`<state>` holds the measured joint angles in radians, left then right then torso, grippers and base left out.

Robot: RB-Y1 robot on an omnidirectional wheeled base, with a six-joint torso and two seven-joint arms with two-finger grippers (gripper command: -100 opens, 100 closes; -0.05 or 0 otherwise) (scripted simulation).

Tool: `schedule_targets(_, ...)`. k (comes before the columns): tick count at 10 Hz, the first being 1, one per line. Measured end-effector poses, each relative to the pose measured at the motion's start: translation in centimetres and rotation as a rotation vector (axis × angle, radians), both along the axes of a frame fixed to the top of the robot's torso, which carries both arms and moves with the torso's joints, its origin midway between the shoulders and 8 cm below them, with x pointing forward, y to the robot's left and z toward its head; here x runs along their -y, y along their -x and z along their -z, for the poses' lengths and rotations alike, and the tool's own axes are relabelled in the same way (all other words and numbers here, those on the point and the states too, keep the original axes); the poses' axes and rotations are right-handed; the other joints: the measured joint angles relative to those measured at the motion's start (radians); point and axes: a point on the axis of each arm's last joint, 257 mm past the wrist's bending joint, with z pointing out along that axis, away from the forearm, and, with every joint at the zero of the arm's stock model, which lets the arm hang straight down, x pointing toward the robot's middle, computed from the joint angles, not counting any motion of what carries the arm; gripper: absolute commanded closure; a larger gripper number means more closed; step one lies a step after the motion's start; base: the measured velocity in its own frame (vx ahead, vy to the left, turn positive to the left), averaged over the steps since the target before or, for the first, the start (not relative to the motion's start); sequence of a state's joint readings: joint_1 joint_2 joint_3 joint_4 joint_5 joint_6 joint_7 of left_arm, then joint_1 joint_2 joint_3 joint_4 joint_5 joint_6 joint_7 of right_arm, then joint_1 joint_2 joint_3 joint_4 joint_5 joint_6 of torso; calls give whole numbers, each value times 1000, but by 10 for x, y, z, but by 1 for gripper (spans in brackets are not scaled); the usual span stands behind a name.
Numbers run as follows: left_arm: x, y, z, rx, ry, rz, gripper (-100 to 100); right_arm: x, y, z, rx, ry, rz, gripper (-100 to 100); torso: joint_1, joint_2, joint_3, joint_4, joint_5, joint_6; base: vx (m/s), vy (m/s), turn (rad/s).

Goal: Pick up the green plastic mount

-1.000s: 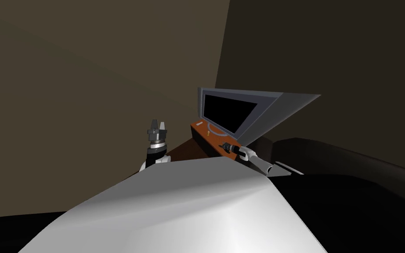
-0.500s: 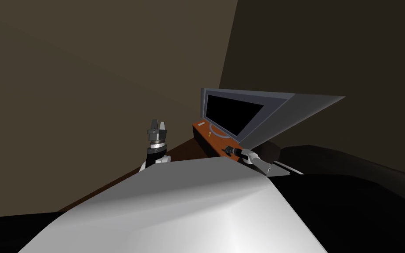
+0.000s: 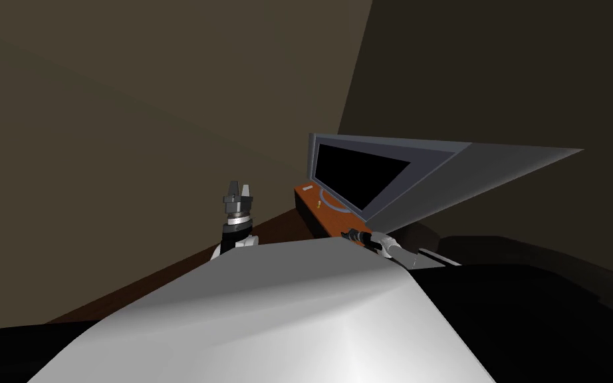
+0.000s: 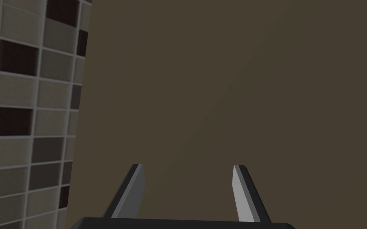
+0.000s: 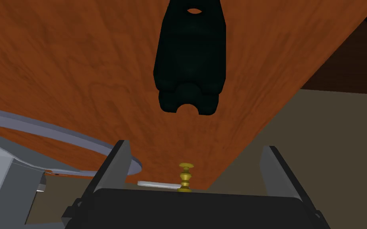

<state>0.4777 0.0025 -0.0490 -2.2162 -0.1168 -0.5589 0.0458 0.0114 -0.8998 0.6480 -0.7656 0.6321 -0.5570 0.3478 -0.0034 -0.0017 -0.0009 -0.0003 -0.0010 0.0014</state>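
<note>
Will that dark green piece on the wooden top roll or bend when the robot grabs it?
The mount lies flat on the wooden top, so it probably won't roll. It looks like one solid block with a hole and a notch, likely stiff. Its smooth sides may slip.

**Camera Layout**

Head camera looks steeply down, rolled, at the far-off wooden surface (image 3: 332, 219). Right wrist camera hangs close over that surface, dark green mount (image 5: 190, 55) just ahead, sharing the brass piece (image 5: 185, 177). Left wrist camera faces a wall (image 4: 238, 79).
</note>
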Motion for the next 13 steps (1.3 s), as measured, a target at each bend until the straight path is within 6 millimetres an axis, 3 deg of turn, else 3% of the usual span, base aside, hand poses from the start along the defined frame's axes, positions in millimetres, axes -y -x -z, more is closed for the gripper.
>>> schedule_targets(1,0,0,0,0,0,0,0,2,1,3,-6,8,0,-100,2,0,0,0,0,0,-4,-29,170)
schedule_targets(2,0,0,0,0,0,0,0,4,18,11,-35,29,-10,-100,2,1,0,0,1,0,-6,-41,102)
schedule_targets(6,0,0,0,0,0,0,0,13,44,29,-90,76,-18,-100,3,0,0,0,1,0,-2,-24,47)
schedule_targets(7,0,0,0,0,0,0,0,13,44,29,-90,76,-19,0,4,0,0,0,1,0,0,0,0)
schedule_targets(8,0,0,0,0,0,0,0,13,44,29,-90,76,-19,-100,4,0,0,0,1,0,-11,-20,114)
schedule_targets(13,0,0,0,0,0,0,0,1,48,36,-72,74,33,-100,1,1,1,0,0,0,-27,-59,142)
